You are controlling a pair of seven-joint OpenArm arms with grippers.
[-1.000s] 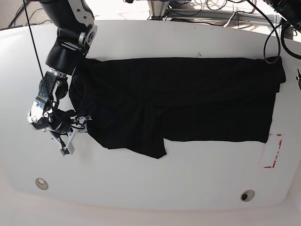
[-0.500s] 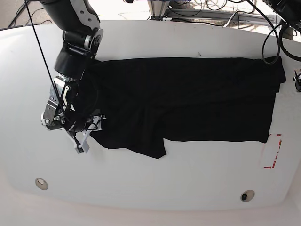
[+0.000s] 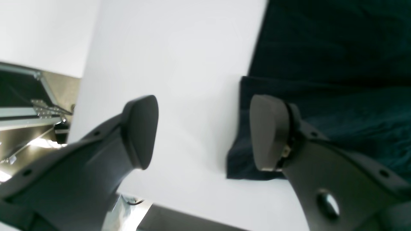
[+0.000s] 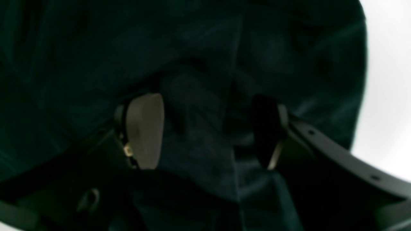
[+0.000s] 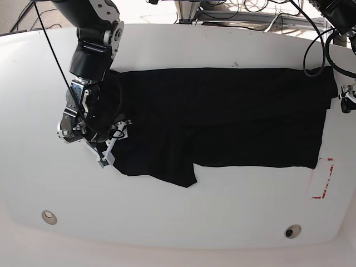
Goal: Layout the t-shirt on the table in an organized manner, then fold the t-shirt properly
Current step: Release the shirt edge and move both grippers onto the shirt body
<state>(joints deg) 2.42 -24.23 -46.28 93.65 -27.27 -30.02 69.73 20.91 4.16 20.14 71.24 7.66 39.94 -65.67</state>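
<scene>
The black t-shirt (image 5: 222,117) lies spread across the white table (image 5: 222,44), with a flap hanging toward the front edge near the middle. My right gripper (image 5: 114,142) is over the shirt's left end. In the right wrist view it (image 4: 205,134) is open, and rumpled black fabric (image 4: 199,96) fills the space under and between its fingers. My left gripper (image 5: 344,102) is at the shirt's right end. In the left wrist view it (image 3: 205,134) is open, one finger (image 3: 269,131) above the shirt's corner (image 3: 237,160), the other over bare table (image 3: 179,48).
A red tape mark (image 5: 322,178) sits at the front right, just past the shirt's corner. Two small round holes (image 5: 49,216) (image 5: 292,231) lie near the front edge. Cables and frame parts (image 5: 222,11) run behind the table.
In the base view my right arm has swung to the right, from the bare table onto the shirt's left end. My left gripper has edged further into view at the right. The shirt lies as before.
</scene>
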